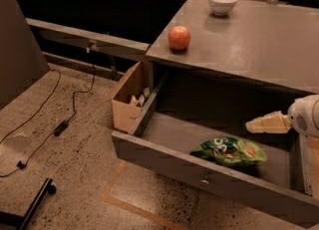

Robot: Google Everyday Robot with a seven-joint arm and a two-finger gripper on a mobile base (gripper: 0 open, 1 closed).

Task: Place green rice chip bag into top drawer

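Note:
The green rice chip bag [229, 151] lies flat on the floor of the open top drawer [164, 155], near its front panel and right of the middle. The drawer's small round knob [205, 181] shows on the front panel. My gripper [256, 125] is above the drawer at the right, up and to the right of the bag and apart from it. Nothing is in it. The white arm [305, 116] comes in from the right edge.
A red-orange apple [179, 38] and a white bowl [223, 2] stand on the grey counter [259, 45] above the drawer. A tan cardboard box [128, 99] stands on the floor left of the drawer. A black cable [60, 124] runs across the speckled floor.

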